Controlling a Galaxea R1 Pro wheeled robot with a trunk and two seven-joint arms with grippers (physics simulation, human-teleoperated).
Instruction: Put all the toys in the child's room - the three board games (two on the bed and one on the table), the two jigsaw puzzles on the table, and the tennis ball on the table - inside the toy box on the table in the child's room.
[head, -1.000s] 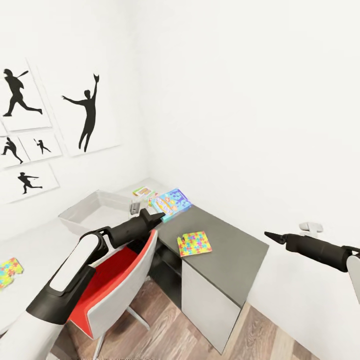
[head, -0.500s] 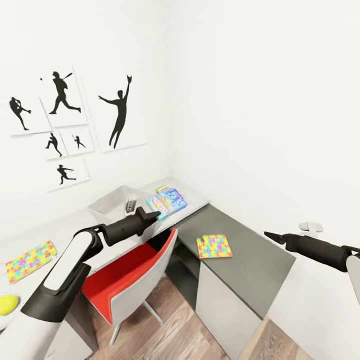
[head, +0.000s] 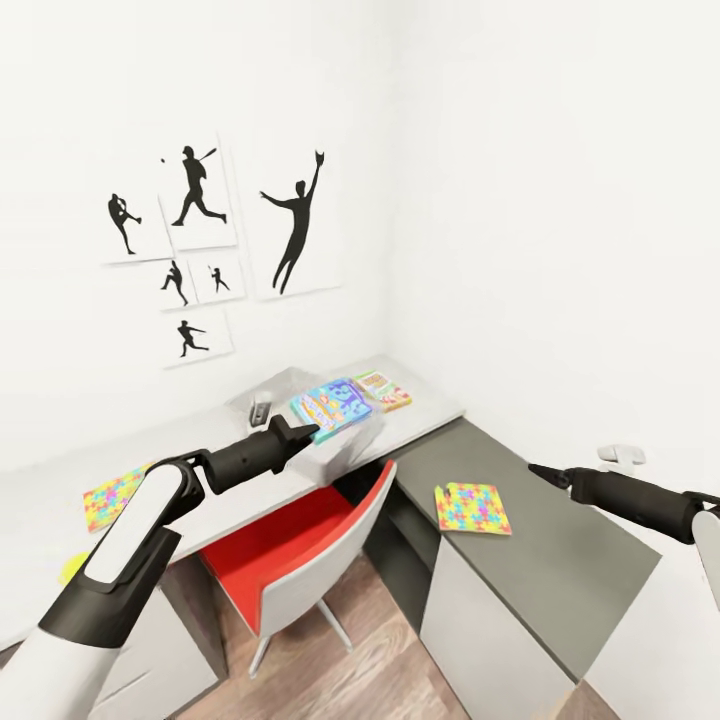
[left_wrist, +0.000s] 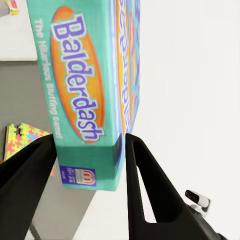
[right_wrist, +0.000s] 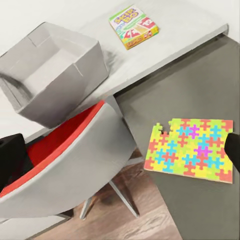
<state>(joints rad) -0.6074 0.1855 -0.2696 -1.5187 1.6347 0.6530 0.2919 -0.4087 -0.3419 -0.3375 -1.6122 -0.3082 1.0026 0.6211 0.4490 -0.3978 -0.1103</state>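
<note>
White-walled room (head: 540, 150), grey table (head: 560, 540) bearing jigsaw puzzle (head: 472, 507)

Two board games — the teal Balderdash box (head: 332, 408) and the Skip-Bo box (head: 382, 390). Two jigsaw puzzles — one (head: 473, 508) on the dark desk wing, one (head: 112, 497) on the light top. One toy box (right_wrist: 52, 71), one red chair (head: 300, 545), six silhouette pictures (head: 297, 232).

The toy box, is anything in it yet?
Empty: the right wrist view shows the toy box with a bare grey floor.
</note>
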